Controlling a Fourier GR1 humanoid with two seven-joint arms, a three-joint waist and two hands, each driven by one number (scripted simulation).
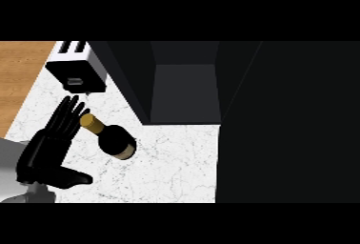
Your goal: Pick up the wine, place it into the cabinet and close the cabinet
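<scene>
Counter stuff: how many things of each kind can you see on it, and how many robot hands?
Wine bottle: 1
Toaster: 1
Cabinet, open and dark: 1
Robot hands: 1, the left hand, its fingers straight beside the bottle's neck
Total: 4

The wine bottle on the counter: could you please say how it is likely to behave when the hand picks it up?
The wine bottle looks rigid, tall and narrow, so it could tip if nudged. Its dark surface looks smooth, possibly slippery. The left hand is open beside it.
</scene>
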